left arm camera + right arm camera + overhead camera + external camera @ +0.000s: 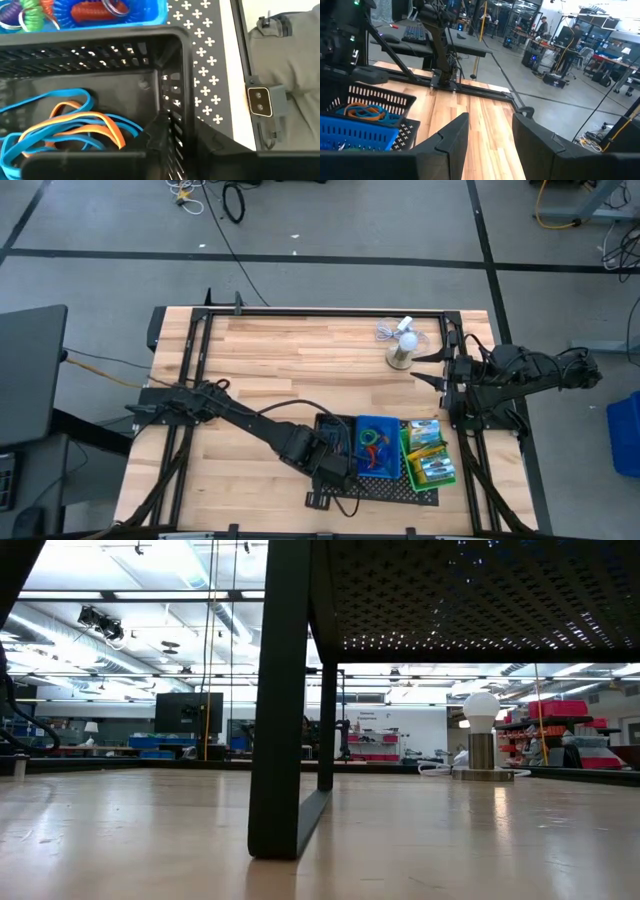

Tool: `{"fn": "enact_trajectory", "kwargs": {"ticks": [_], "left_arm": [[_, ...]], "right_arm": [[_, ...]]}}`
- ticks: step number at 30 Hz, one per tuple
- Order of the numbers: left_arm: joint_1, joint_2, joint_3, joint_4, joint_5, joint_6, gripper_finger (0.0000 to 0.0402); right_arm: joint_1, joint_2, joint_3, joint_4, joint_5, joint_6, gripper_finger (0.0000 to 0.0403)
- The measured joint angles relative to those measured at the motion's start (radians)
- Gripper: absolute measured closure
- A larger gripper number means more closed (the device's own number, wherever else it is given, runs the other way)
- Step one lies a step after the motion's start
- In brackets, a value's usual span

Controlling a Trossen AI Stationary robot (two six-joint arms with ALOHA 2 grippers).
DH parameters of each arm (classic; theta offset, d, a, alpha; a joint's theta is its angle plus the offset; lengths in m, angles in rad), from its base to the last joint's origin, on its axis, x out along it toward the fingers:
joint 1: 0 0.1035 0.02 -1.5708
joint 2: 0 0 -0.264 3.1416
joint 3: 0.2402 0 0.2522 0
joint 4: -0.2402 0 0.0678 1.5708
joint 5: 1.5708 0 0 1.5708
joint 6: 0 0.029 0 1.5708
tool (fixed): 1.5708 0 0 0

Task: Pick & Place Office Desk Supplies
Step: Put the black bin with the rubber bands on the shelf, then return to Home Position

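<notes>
Even, bright overhead light falls on the pale wooden slatted desk [300, 370] in the high view, with only soft, short shadows under the dark arms. In the low view, rows of ceiling lamps glare white in the room behind, the desk surface carries a dull sheen, and the near black post [285, 700] stands as a dark silhouette; pinpoints of light shine through the perforated black mesh tray [480, 590] overhead. The left wrist view is soft close up: the black slotted plastic bin [125, 65] is blurred at its near edge. The right wrist view is clear, its dark near fingers [452, 140] slightly blurred.
</notes>
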Motion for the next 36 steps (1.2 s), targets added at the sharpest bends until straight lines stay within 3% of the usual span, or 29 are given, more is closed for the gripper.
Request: {"fn": "enact_trajectory", "kwargs": {"ticks": [17,26,36], "left_arm": [[-0.005,0.001,0.000,-0.005,-0.015,0.017,0.0214],[-0.029,0.000,0.013,-0.021,-0.040,0.051,0.0208],[-0.068,-0.092,0.013,-0.099,-0.261,0.066,0.0208]], "right_arm": [[0.000,0.000,0.000,-0.029,0.003,0.005,0.0242],[0.000,0.000,0.000,-0.032,0.002,0.007,0.0242],[0.000,0.001,0.000,-0.037,0.002,0.008,0.0242]]}}
